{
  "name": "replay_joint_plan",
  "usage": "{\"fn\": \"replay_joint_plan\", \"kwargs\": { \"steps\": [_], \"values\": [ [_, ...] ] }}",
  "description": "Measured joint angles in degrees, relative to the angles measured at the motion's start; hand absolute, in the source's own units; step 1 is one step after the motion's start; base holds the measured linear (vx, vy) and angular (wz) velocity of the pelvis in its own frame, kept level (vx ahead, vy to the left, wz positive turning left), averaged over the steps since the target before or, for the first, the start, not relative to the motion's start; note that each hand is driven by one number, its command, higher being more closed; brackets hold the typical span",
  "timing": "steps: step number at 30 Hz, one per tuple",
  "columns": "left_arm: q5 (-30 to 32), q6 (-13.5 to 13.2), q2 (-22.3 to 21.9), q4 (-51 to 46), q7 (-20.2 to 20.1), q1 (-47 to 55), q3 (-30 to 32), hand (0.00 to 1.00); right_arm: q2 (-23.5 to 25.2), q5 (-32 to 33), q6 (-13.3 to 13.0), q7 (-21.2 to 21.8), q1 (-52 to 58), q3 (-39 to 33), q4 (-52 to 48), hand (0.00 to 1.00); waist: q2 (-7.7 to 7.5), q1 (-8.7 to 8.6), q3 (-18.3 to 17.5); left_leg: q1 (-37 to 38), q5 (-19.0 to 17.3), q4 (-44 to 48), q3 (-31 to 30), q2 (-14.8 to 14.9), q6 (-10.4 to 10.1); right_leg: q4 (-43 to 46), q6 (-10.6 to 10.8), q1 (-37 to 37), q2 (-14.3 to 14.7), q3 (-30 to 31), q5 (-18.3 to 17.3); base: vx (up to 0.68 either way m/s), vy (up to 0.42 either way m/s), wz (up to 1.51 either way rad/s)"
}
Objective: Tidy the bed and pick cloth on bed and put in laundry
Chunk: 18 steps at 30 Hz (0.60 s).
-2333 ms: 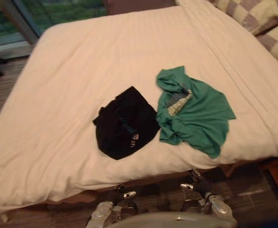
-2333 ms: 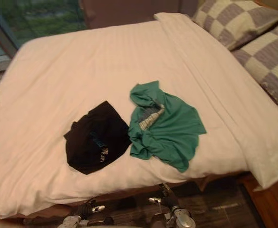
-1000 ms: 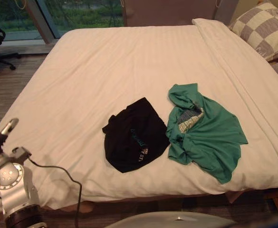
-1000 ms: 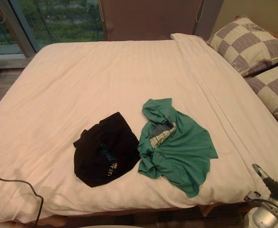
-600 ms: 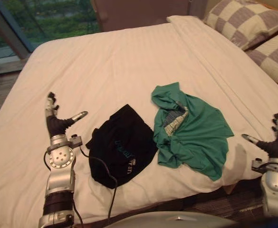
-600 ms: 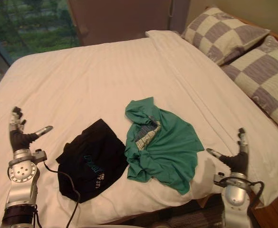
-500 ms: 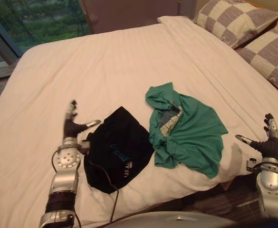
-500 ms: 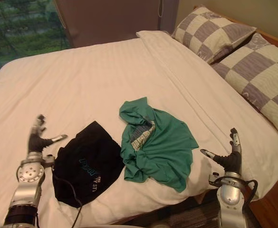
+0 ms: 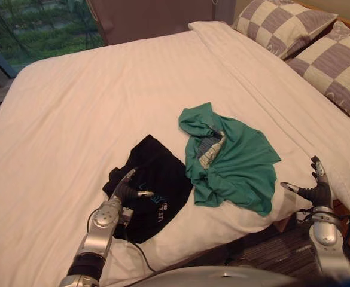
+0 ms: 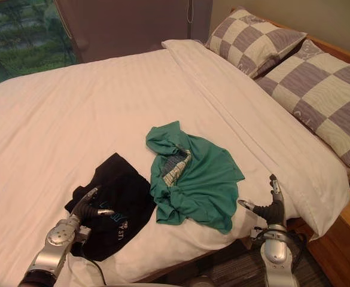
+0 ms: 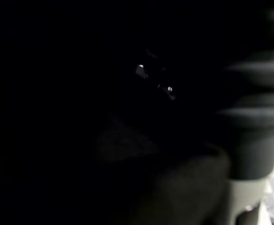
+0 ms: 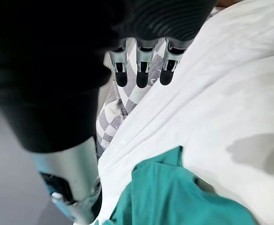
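The left hand point(image 9: 125, 191) is seen lowered onto the near left part of the black garment point(image 9: 163, 173), with fingers straight, thumb spread and nothing gripped. Half a second earlier it was raised just beside that garment's edge. The right hand point(image 9: 318, 192) is held upright and spread wide at the bed's near edge, now closer to the corner of the green shirt point(image 9: 234, 158) but apart from it. Both clothes are left crumpled, edges touching, on the white bedcover point(image 9: 91, 101). Two checked pillows point(image 9: 282, 21) are set at the far right.
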Motion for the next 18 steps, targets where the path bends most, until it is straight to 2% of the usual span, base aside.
{"fn": "replay_joint_plan", "kwargs": {
  "steps": [1,3,5,7,9,11,14,15,17,18],
  "values": [
    [0.03,1.66,0.0,-0.76,-1.43,0.07,-0.52,1.0,0.18,-0.42,0.01,-0.05,0.19,0.04,-0.02,0.0,0.0,-0.02,0.0,-0.74,0.0,-0.09,-0.17,-0.38,0.0,-0.69,0.35,-0.08,-0.42,-0.06,0.43,-0.16,0.019,0.04],
    [0.17,2.83,-0.05,-2.14,-1.89,0.53,-1.48,1.0,0.16,-0.63,0.21,-0.44,0.24,0.23,-0.22,0.0,0.12,0.03,0.09,-0.98,-0.3,-1.09,-0.29,-0.65,-0.13,-1.35,0.67,-0.38,-0.54,-0.1,0.67,-0.2,0.014,0.07],
    [0.2,3.41,-0.45,-2.97,-3.03,1.17,-2.99,1.0,0.13,-0.66,0.48,-1.38,-0.37,0.54,-0.83,0.0,1.22,0.34,0.23,-2.77,-2.58,-1.89,-0.31,-0.12,-0.68,-0.7,1.15,-3.04,0.3,0.21,1.01,-0.19,0.016,-0.01],
    [0.2,3.96,-0.45,-3.87,-3.52,1.73,-5.13,1.0,-0.2,-0.78,0.6,-2.53,-0.61,2.49,-1.64,0.0,0.93,0.71,0.94,-4.54,-2.59,-1.24,-0.2,-1.12,-0.23,0.55,1.45,-5.25,-0.68,1.18,1.28,-0.18,0.032,-0.09],
    [0.16,4.01,-0.48,-4.94,-3.72,2.51,-7.39,1.0,-0.3,-1.55,0.6,-3.82,-1.37,3.57,-2.37,0.0,0.79,0.72,1.98,-6.58,-3.65,0.56,-0.3,-1.63,0.47,2.2,1.59,-7.45,-1.55,1.83,1.17,-0.17,0.028,-0.04],
    [0.01,4.0,-0.65,-5.68,-3.54,2.55,-9.32,1.0,-0.76,-4.29,0.6,-5.66,-4.25,4.5,-2.47,0.0,0.41,0.85,4.56,-9.3,-5.3,4.96,-0.33,-1.67,1.12,5.04,2.11,-9.93,-2.31,2.94,0.66,-0.12,0.024,-0.07],
    [-0.55,3.73,-1.14,-6.14,-2.06,2.47,-10.45,1.0,-1.26,-6.69,0.62,-7.7,-7.55,4.59,-2.6,0.0,0.4,1.18,6.54,-12.26,-6.76,9.89,-0.77,-1.31,1.78,7.85,2.21,-12.17,-2.59,3.43,0.03,-0.06,0.023,0.02],
    [-0.55,2.85,-2.24,-6.05,-0.23,2.17,-10.46,1.0,-1.7,-8.0,0.64,-8.77,-10.07,4.65,-2.75,0.0,0.39,1.51,7.82,-13.5,-7.65,12.21,-1.42,-0.87,1.97,8.65,2.45,-12.52,-2.61,3.26,0.1,-0.03,0.014,0.07],
    [-0.59,2.14,-2.77,-6.03,0.69,2.08,-10.46,1.0,-2.7,-8.73,0.68,-9.12,-11.63,4.94,-2.88,0.0,0.26,2.03,8.25,-14.26,-8.22,13.41,-1.56,-0.57,2.1,9.08,2.48,-12.95,-2.6,3.2,0.02,-0.01,0.018,0.06],
    [-0.59,0.94,-2.91,-5.93,1.41,2.01,-10.46,1.0,-3.83,-9.84,1.33,-9.21,-13.6,5.13,-4.17,0.0,-0.02,2.34,9.11,-14.99,-8.76,14.64,-1.84,-0.37,2.18,9.83,2.53,-13.35,-2.62,3.12,-0.27,-0.01,0.029,0.04]
  ]
}}
